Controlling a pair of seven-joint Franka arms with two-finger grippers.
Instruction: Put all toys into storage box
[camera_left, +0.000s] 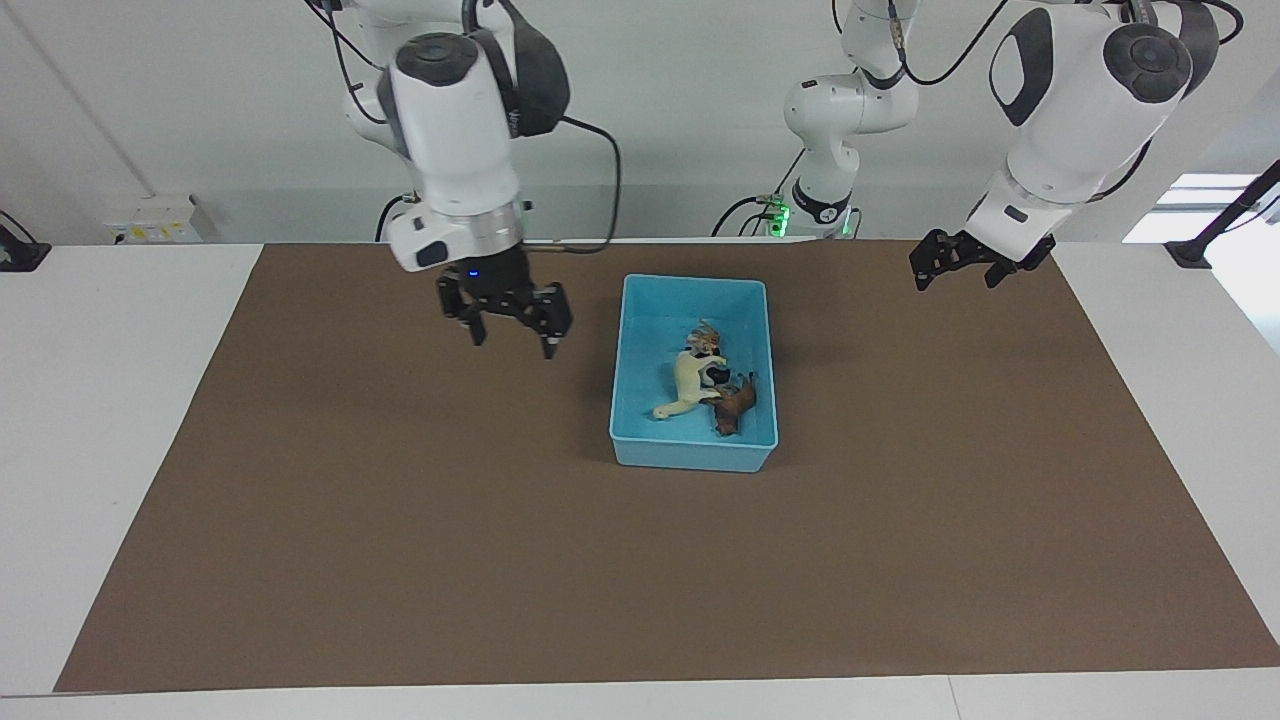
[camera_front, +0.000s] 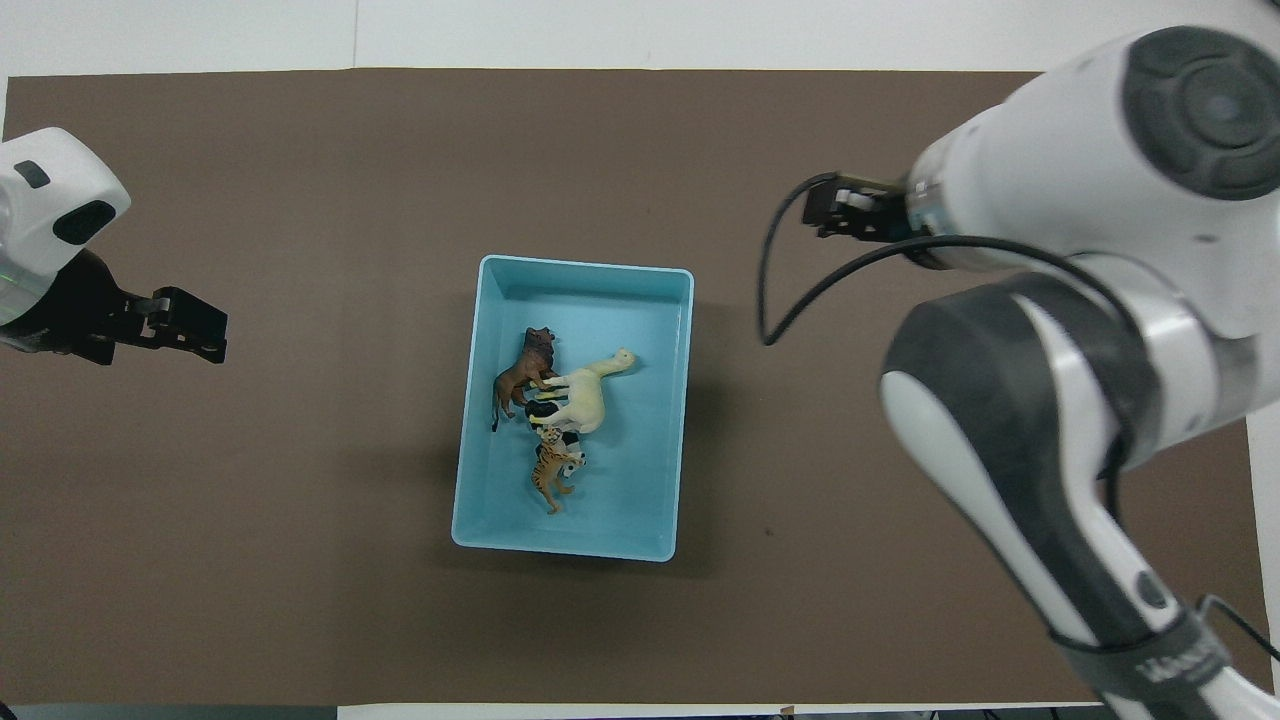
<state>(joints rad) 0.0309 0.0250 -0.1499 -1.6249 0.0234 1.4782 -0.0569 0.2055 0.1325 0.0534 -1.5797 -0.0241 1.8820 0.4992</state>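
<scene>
Table (camera_left: 120, 400): white, covered over most of its top by the brown mat (camera_left: 400, 520).
Right arm (camera_left: 455, 130): comes in from its own end and hangs raised over bare mat, toward the right arm's end of the table from the box.
Left arm (camera_left: 1075, 110): raised over the mat's edge at the left arm's end, well apart from the box; it waits.
Storage box (camera_left: 640, 450): light blue, resting on the mat near the middle of the table, open top, all four toys inside it.
Right gripper (camera_left: 508, 330): fingers spread apart, nothing between them, pointing down over the mat.
Left gripper (camera_left: 950, 270): fingers apart and empty (seen slantwise, but the tips do not meet).
Cream horse (camera_front: 585, 395): lying on its side in the middle of the box, the biggest toy.
Brown animal (camera_front: 520, 375): lying just beside the horse, toward the left arm's end of the box.
Tiger (camera_front: 552, 475): orange striped, nearer to the robots than the horse.
Panda (camera_front: 545, 415): black and white, wedged between horse and tiger, partly hidden.
</scene>
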